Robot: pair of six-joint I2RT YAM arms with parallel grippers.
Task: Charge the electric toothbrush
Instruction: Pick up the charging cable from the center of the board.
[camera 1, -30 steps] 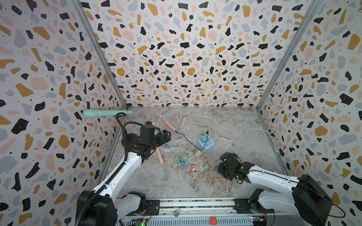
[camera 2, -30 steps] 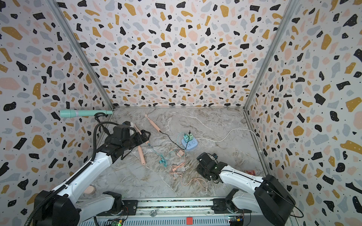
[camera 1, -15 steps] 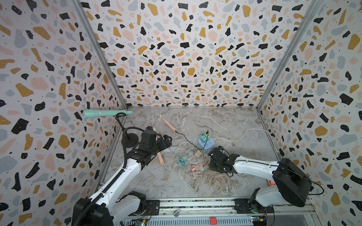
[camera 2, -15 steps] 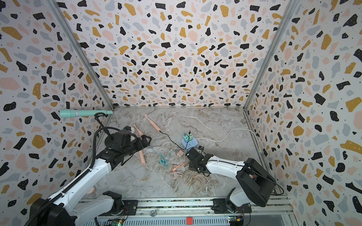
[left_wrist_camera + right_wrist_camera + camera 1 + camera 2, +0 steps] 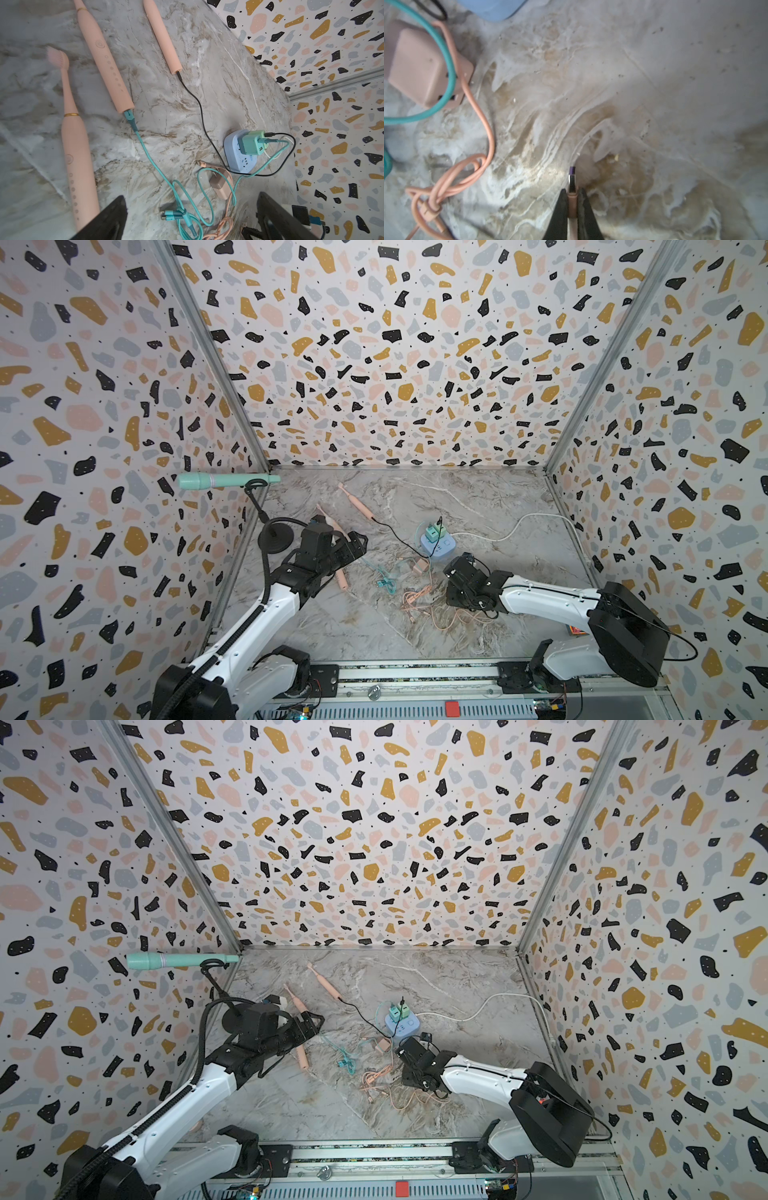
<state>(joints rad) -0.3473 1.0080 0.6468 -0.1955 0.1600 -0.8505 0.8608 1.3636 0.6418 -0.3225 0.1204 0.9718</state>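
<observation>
Your right gripper is pinched hard on the pink-sleeved USB plug of the salmon-pink charging cable. The bare metal tongue pokes out just past the jaws, seemingly low over the grey marble-patterned tabletop. Your left gripper hangs with its fingers spread wide and nothing between them, near the uncabled pink electric toothbrush. That brush lies flat on the tabletop beside two similar ones, a pink brush fed by a teal cable and a plain pink handle fed by a black cable. Your main danger is the small pink square wall adapter. It lies loose, not seated in the pale blue power strip, so pushing the plug into it one-handed will likely just skate it across the tabletop. The teal cable crosses over the adapter near its slots, so you could snag it and tug the brush it feeds. You hold only a short sleeve, and any side load may twist the plug in the jaws and jam it at an angle. The tongue may also meet the slot the wrong way up. The tied pink coil can drag behind and pull the plug back as you travel.
</observation>
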